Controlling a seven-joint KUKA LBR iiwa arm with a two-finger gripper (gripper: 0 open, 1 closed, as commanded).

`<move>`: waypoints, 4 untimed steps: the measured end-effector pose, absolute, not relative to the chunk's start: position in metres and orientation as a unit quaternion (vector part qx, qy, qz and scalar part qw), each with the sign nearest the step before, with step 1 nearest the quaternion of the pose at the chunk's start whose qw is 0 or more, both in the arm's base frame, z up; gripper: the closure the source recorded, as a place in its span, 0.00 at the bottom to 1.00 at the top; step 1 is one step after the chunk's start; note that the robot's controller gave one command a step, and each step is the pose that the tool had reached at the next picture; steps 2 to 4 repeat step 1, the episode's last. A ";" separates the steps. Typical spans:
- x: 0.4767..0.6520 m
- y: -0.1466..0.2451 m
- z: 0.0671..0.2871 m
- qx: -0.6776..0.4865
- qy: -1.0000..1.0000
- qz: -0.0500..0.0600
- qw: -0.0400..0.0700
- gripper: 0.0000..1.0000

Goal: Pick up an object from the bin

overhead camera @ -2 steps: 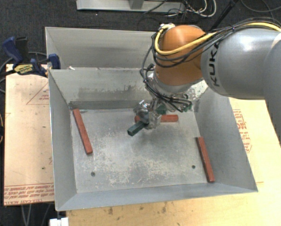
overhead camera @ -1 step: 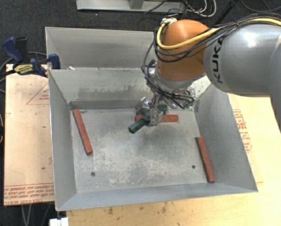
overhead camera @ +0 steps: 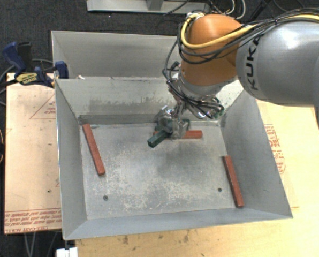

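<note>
Camera view shows the pincer [overhead camera: 172, 125] low in the grey metal bin [overhead camera: 149, 197], near the back wall and a little right of the middle. At its lower left a short dark green block [overhead camera: 157, 140] sticks out, and the upper end of the block goes under the pincer. I cannot tell whether the pincer is apart or clamped on this block, because the metal parts of the wrist cover the place of contact. Just beside the pincer on its right lies a short red-brown flat stick [overhead camera: 194, 135]. Further out, a long red-brown strip [overhead camera: 93, 149] lies along the left side of the floor and a second long red-brown strip [overhead camera: 233, 181] along the right side, both well apart from the pincer.

In my judgement the task is at the grasping step. The pincer is down at the green block, which seems to rest on the floor, so a firm grip and the lifting remain. The grey arm [overhead camera: 288, 63] comes in from the right above the rim and bends down at the orange wrist cover [overhead camera: 210, 47], so the pincer points almost straight down.
</note>
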State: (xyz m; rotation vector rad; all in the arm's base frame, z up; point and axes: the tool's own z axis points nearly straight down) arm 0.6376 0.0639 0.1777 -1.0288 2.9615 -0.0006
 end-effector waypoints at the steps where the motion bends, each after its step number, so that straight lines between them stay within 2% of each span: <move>1: 0.639 0.064 0.198 -0.327 0.945 0.000 0.003 1.00; 4: 0.639 0.064 0.198 -0.327 0.945 0.000 0.003 1.00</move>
